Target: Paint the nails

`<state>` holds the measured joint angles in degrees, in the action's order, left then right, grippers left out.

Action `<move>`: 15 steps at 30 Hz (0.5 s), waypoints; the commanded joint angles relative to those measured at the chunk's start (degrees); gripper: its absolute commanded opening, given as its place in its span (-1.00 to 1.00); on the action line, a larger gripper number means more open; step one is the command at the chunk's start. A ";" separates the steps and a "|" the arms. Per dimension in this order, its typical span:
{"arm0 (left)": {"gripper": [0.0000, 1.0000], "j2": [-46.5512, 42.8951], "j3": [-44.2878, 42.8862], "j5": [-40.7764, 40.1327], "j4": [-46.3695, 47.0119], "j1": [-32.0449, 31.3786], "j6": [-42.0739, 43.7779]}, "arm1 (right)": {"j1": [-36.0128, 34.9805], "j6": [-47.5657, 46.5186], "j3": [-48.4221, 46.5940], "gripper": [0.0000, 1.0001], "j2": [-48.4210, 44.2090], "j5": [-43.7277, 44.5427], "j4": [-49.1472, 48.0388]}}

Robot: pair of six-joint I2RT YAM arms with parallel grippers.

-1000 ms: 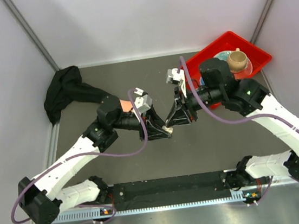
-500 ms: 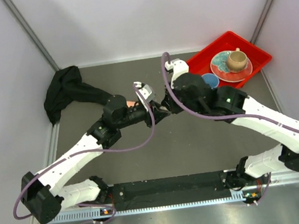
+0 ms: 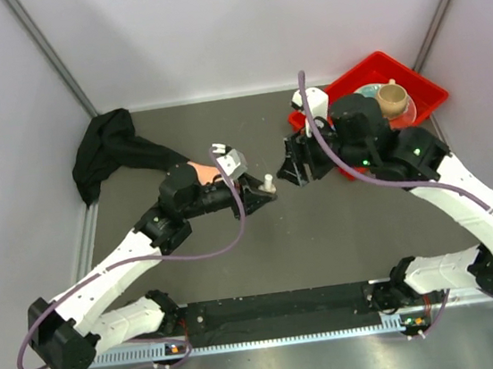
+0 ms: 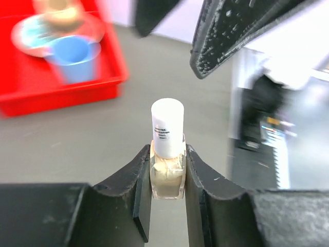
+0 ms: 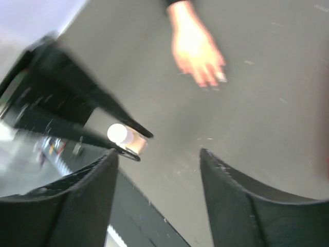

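A small tan bottle with a white cap (image 4: 167, 126) stands upright between the fingers of my left gripper (image 4: 167, 153), which is shut on its body. From above, the bottle (image 3: 267, 182) sits at the tip of the left gripper (image 3: 262, 193), mid-table. My right gripper (image 3: 295, 171) hangs open a short way to the bottle's right, with nothing between its fingers (image 5: 159, 152). The pink-beige mannequin hand (image 5: 195, 49) lies flat on the table beyond the bottle. Its nails are pale. Its black sleeve (image 3: 112, 151) trails to the back left, and my left arm covers most of the hand (image 3: 200, 169).
A red tray (image 3: 423, 82) at the back right holds a plate with a tan cup (image 3: 389, 99) and a blue cup (image 4: 74, 56). Grey walls close in the table on three sides. A black rail (image 3: 279, 306) runs along the near edge.
My right gripper has opened and drawn back to the right, off the bottle's cap. The left gripper has kept hold of the bottle and shifted slightly.
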<state>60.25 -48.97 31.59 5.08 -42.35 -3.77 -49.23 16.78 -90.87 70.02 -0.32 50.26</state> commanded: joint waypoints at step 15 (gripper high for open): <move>-1.00 1.18 -4.82 31.86 5.55 0.07 -10.12 | 1.95 -15.90 2.19 -0.24 -0.85 -42.75 -3.15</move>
<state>61.04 -51.53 60.82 7.99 -42.35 -13.41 -47.57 2.26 -88.49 69.12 -38.52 49.95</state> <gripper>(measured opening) 0.314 0.411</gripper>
